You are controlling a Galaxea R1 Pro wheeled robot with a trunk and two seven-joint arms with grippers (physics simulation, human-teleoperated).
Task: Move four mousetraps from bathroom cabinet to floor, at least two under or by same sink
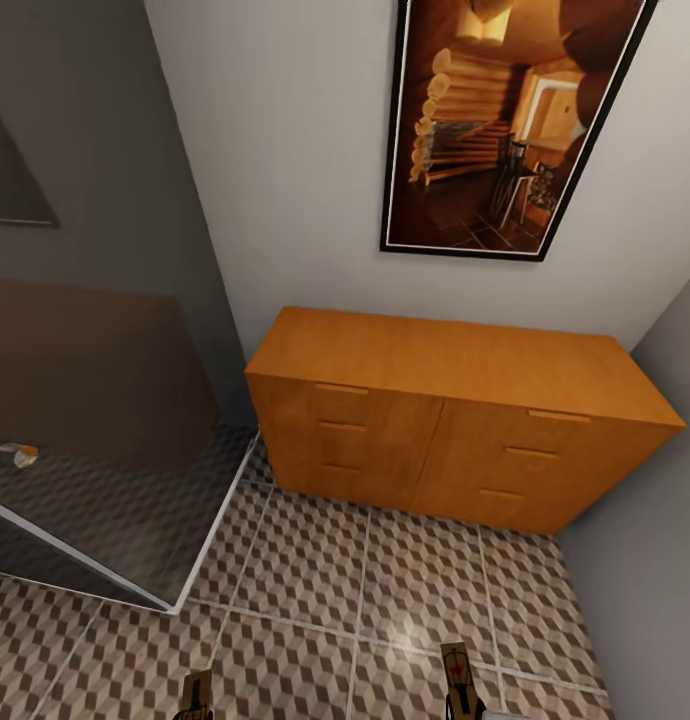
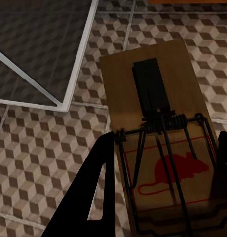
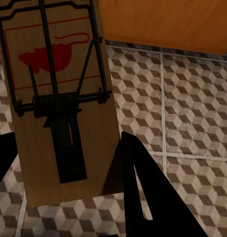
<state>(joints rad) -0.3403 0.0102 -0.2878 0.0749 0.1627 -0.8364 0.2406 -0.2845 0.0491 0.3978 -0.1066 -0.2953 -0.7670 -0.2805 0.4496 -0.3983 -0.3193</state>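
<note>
My left gripper (image 2: 160, 190) grasps 1 mousetrap (image 2: 158, 128), my right gripper (image 3: 61, 173) another mousetrap (image 3: 64, 98). Both lie lengthwise along the fingers, above the bathroom floor (image 1: 385, 590), near the cabinet (image 1: 455, 420).

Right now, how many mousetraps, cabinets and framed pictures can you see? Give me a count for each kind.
Mousetraps: 2, one in the left gripper, one in the right gripper
Cabinet: 1
Framed picture: 1
Total: 4
</note>
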